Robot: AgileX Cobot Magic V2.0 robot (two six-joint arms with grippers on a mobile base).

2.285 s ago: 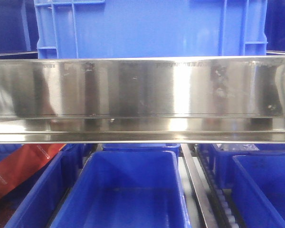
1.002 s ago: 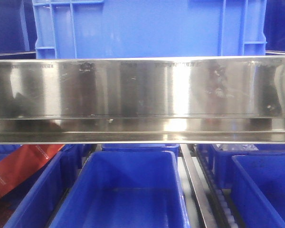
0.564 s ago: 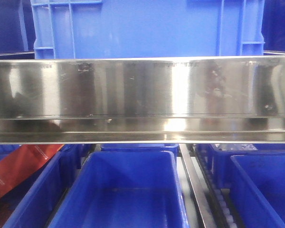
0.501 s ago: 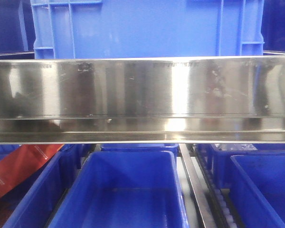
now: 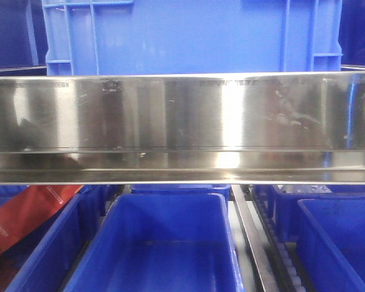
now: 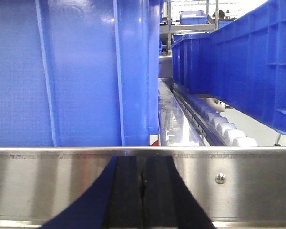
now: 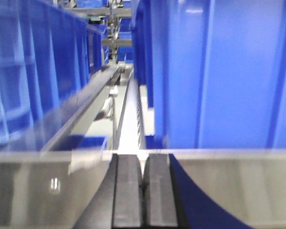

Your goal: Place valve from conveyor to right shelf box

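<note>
The valve and the conveyor are out of view in every frame. The front view faces a shelf: a brushed steel rail [image 5: 182, 121] runs across it, with blue boxes below, one in the middle [image 5: 164, 243] and one at the right [image 5: 344, 237]. My left gripper [image 6: 143, 164] is shut, its black pads pressed together with nothing between them, in front of a steel rail [image 6: 248, 181]. My right gripper [image 7: 144, 164] is shut and empty too, before a similar rail [image 7: 229, 186]. That view is slightly blurred.
A large blue crate [image 5: 188, 36] stands above the rail. At the lower left, another blue box [image 5: 55, 243] holds a red packet [image 5: 30, 210]. Roller tracks [image 6: 224, 131] run between crates in the left wrist view. Tall blue crate walls [image 7: 219, 71] flank the right gripper.
The front view has swayed a little sideways and back against the shelf. Nothing in the boxes has moved, and no gripper appears in that view.
</note>
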